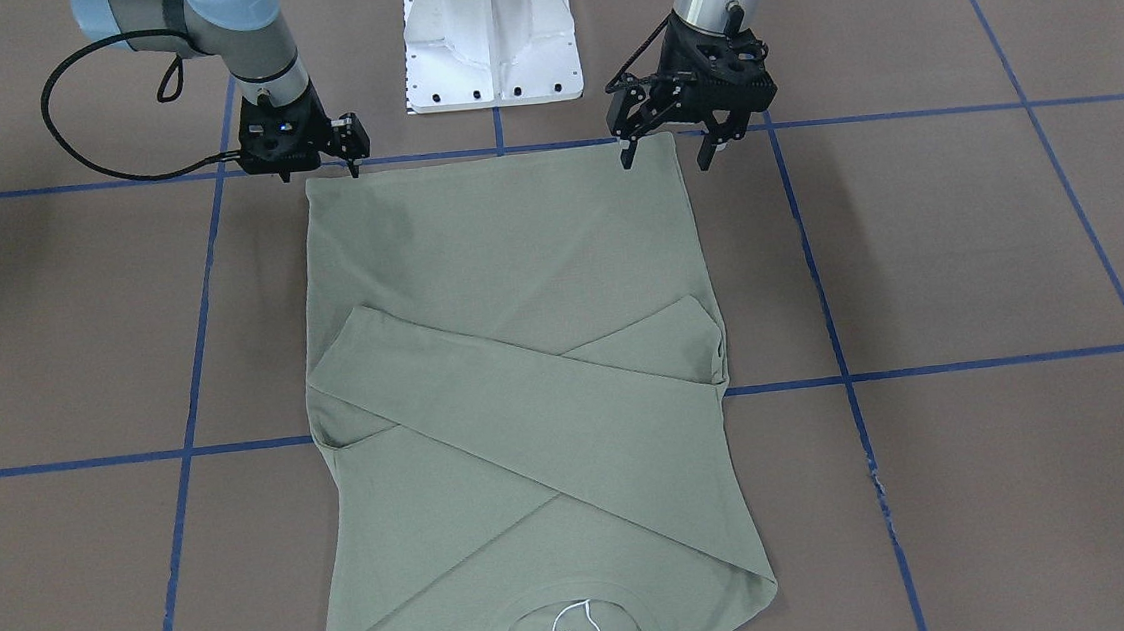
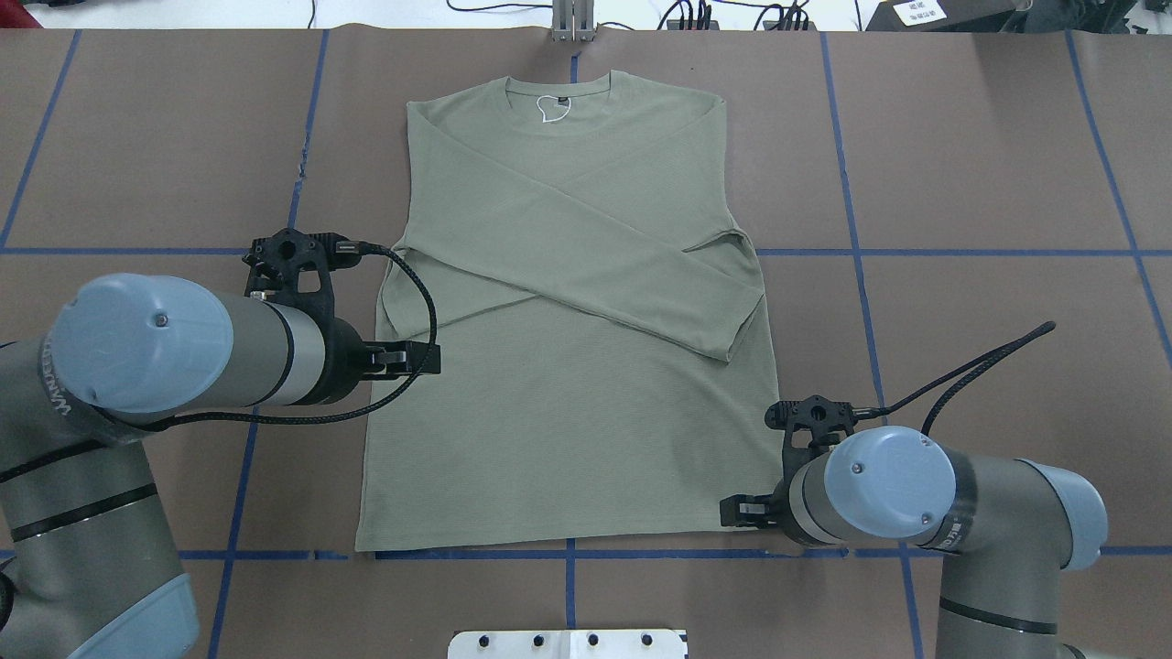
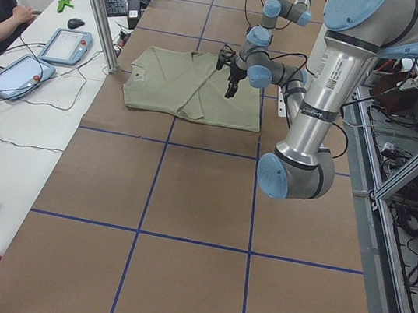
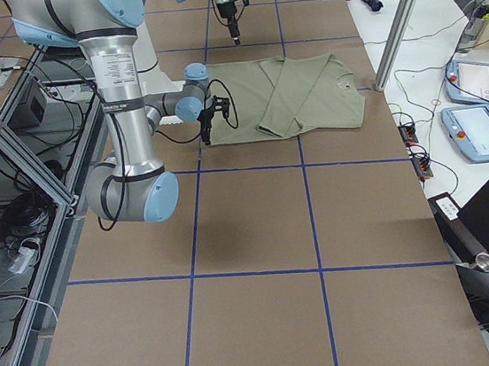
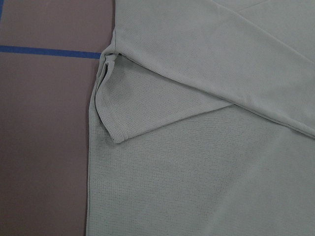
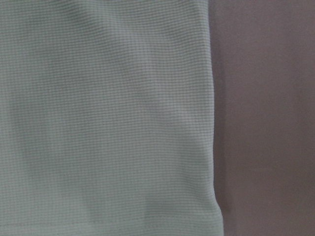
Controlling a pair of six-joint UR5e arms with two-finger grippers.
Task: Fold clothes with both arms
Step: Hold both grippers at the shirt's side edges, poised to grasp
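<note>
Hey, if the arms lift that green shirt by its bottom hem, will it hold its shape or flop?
Probably floppy: the shirt lies flat and limp, so it should drape from wherever it is held. The crossed sleeves are only laid on top, so they may slip open. The thin textured knit suggests it's light, not slippery.

"How does the shirt (image 2: 568,430) lie?"

"Flat on the bench (image 2: 989,165), collar (image 2: 558,87) farthest from the robot, sleeves (image 2: 623,275) crossed over the chest."

"And the arms?"

"The left gripper (image 2: 403,359) shows over the shirt's left edge, the right gripper (image 2: 746,510) beside the hem's right corner."
</note>
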